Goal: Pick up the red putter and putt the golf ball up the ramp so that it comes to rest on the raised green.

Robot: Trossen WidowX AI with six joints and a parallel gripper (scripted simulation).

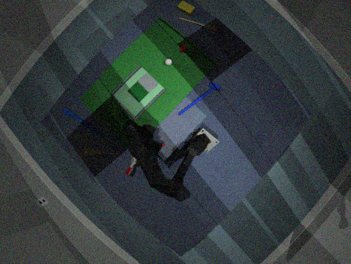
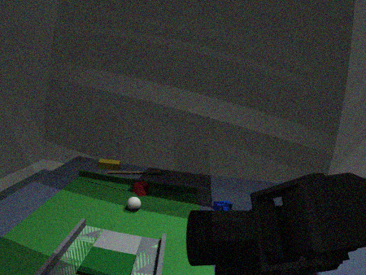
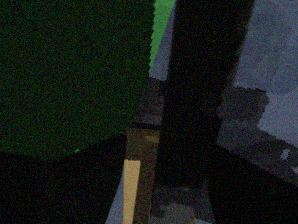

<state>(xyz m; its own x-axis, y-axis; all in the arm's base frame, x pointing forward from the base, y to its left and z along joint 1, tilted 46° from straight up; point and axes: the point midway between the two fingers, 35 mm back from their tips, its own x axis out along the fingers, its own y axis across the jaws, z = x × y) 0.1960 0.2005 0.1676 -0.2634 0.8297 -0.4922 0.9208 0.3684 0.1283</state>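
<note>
Currently: Stroke Pending

The ball (image 1: 168,62) (image 2: 133,203) is resting off the raised green (image 1: 138,91) (image 2: 107,260); pickup and putt are remaining. The gripper (image 1: 141,134) (image 3: 166,148) is holding its jaws partly apart; clamping is remaining unclear. The red putter (image 1: 129,170) is apparently lying beside the arm (image 1: 157,176) (image 2: 309,224), its shaft hiding.

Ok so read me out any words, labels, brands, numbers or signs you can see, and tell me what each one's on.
No readable text, numbers or signs in any view.
The white base plate shows only dark dots.
Any small print on the dark arm would be lost in shadow.
</note>
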